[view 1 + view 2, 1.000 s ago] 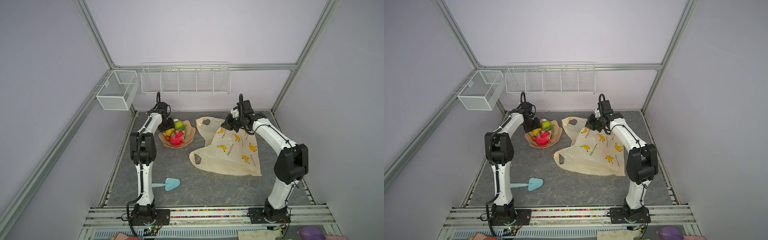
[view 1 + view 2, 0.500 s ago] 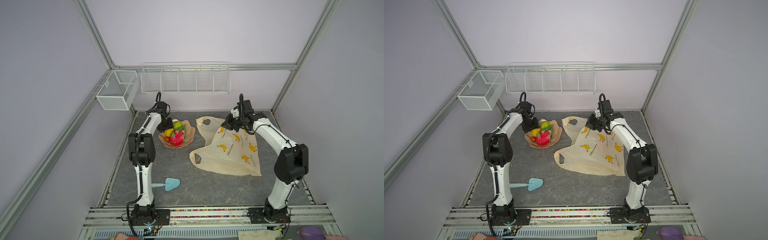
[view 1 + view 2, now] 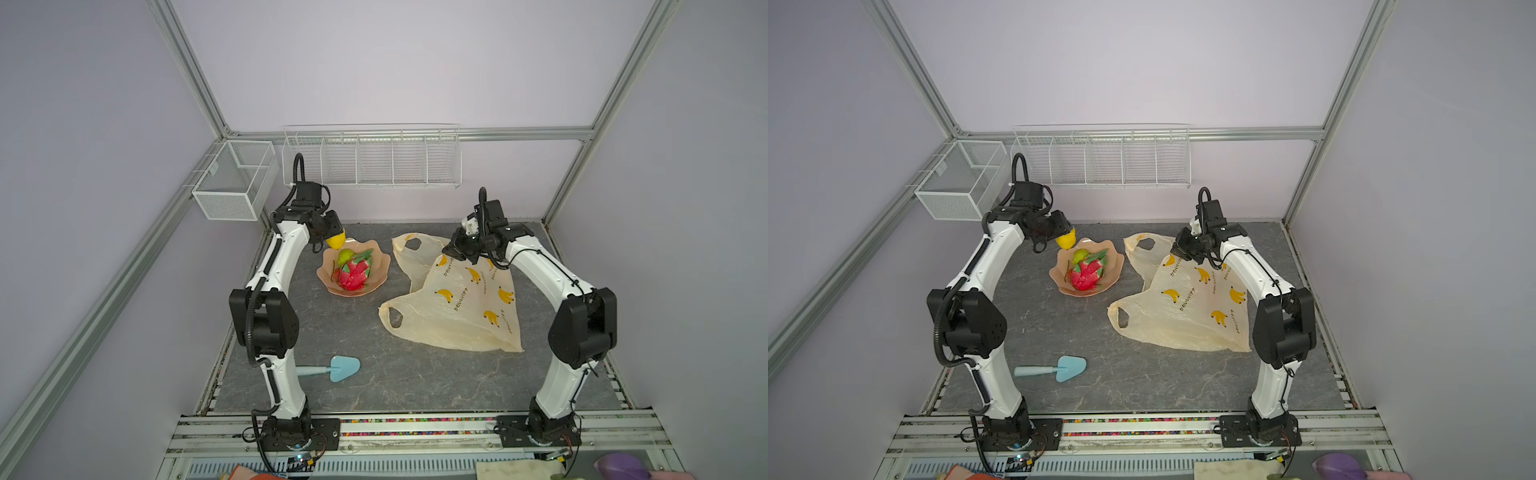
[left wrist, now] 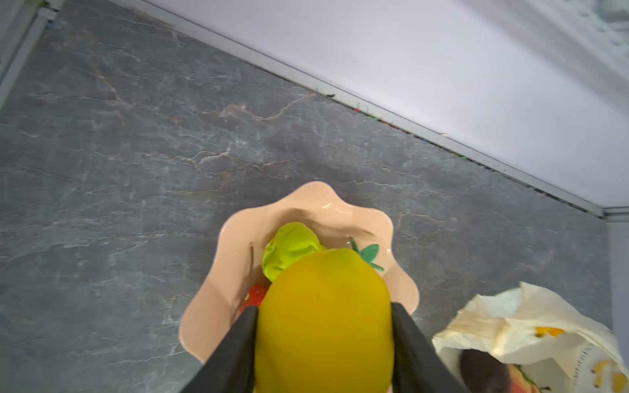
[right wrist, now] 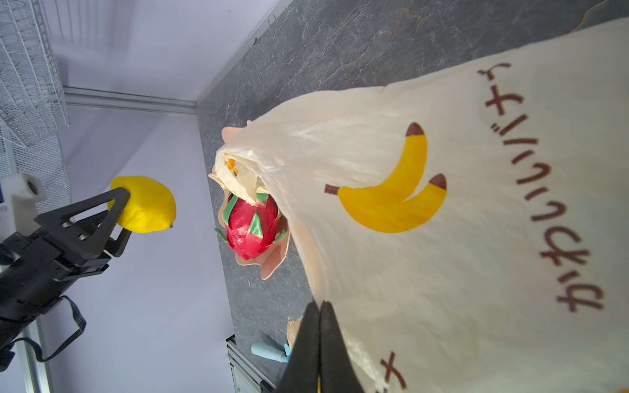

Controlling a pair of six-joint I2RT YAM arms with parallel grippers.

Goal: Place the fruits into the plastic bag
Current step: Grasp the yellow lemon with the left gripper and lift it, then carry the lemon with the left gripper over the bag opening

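Observation:
My left gripper (image 4: 323, 311) is shut on a yellow fruit (image 4: 323, 320), held in the air over the back left rim of the peach dish (image 3: 384, 266). The fruit (image 3: 336, 240) shows in both top views. Still in the dish lie a red-pink dragon fruit (image 3: 354, 274), a green pear (image 4: 289, 248) and a strawberry (image 4: 253, 294). My right gripper (image 5: 320, 306) is shut on the upper edge of the plastic bag (image 5: 476, 204) and holds it raised. The rest of the bag (image 3: 457, 307) lies on the table. A dark brown piece (image 4: 483, 371) shows inside its mouth.
A light blue trowel (image 3: 332, 369) lies near the left arm's base. A white wire rack (image 3: 372, 156) hangs on the back wall and a mesh basket (image 3: 232, 178) on the left rail. The dish and the bag sit side by side with a narrow gap.
My left gripper has closed on the yellow fruit and lifted it up out of the dish toward the back left. The right gripper and the bag have not moved.

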